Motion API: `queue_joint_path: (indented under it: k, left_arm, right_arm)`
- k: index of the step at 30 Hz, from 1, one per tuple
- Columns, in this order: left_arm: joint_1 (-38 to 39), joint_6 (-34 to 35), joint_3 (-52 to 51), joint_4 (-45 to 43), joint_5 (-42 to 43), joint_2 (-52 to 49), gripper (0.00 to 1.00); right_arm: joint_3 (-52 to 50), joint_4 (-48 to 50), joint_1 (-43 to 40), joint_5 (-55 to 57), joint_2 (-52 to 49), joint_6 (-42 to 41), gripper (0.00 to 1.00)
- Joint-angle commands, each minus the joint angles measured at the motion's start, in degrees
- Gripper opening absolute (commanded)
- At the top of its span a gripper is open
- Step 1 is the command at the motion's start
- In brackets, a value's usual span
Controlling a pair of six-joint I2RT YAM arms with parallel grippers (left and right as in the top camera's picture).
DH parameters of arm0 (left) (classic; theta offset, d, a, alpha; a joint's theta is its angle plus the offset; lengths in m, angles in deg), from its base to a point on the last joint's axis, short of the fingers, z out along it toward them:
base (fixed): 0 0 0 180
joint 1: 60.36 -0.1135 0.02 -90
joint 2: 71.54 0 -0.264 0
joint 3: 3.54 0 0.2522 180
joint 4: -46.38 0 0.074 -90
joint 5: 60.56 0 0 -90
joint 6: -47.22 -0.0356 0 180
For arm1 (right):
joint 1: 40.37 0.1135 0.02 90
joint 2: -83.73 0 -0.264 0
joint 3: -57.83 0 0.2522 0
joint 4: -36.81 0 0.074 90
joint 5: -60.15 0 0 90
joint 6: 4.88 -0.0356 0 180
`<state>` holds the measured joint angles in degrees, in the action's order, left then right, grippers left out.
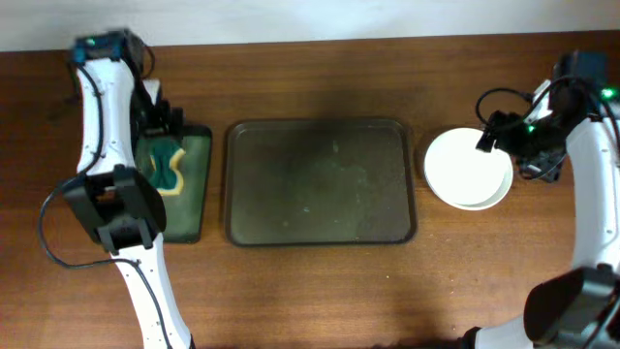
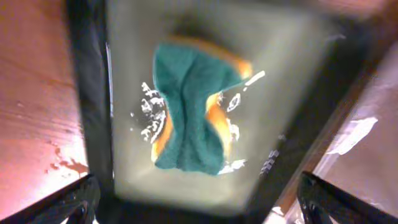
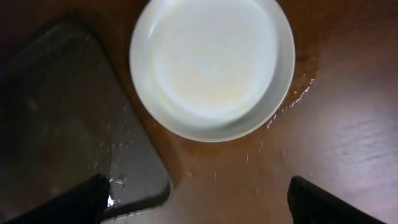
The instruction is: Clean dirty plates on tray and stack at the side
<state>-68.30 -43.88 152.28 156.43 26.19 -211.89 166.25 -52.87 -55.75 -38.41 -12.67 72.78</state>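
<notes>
The plates [image 1: 467,170] stand as a white stack on the table right of the tray [image 1: 321,181]; the top one shows in the right wrist view [image 3: 211,62]. The large dark olive-brown tray holds no plates; its corner shows in the right wrist view [image 3: 62,124]. My right gripper [image 1: 504,134] is open and empty above the stack's right edge, its fingers wide apart [image 3: 198,202]. My left gripper [image 1: 163,124] is open and empty above a teal and yellow sponge [image 2: 193,112] that lies in a narrow black tray [image 1: 199,184].
The sponge [image 1: 167,165] lies in the narrow black tray with greenish inside, left of the big tray. Water drops lie on the wood by the plates [image 3: 298,93] and by the small tray [image 2: 65,165]. The left arm reaches along the table's left side.
</notes>
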Motion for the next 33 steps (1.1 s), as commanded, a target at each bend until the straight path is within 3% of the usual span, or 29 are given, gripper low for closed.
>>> queue_joint_path:
  k: [1,2,14,22,25,28,33]
  left_arm:
    - [1.84,0.42,10.8,0.33,11.19,4.94,0.99]
    - [2.75,0.44,12.15,-0.22,13.81,6.27,0.99]
    - [7.58,0.39,12.96,-4.07,14.4,7.19,0.99]
    - [7.58,0.39,12.96,-4.04,14.43,7.19,0.99]
    - [7.41,0.39,12.96,-4.07,14.43,7.19,1.0]
    - [7.41,0.39,12.96,-4.04,14.4,7.19,0.99]
    - [7.41,0.39,12.96,-4.07,14.43,7.19,0.99]
  right_arm:
    - [6.1,-4.17,0.42,-0.26,6.82,3.63,0.94]
    - [7.15,-5.22,0.42,-0.26,9.09,3.61,1.0]
    - [8.22,-8.17,0.42,-0.26,39.58,3.54,0.98]
    - [5.86,-9.46,0.63,2.69,44.39,5.09,0.98]
    - [-4.26,2.45,6.25,3.23,49.79,9.66,0.98]
    - [-26.84,24.04,11.32,3.21,61.66,15.17,0.98]
    - [-59.58,52.78,14.88,0.37,77.99,14.88,0.98]
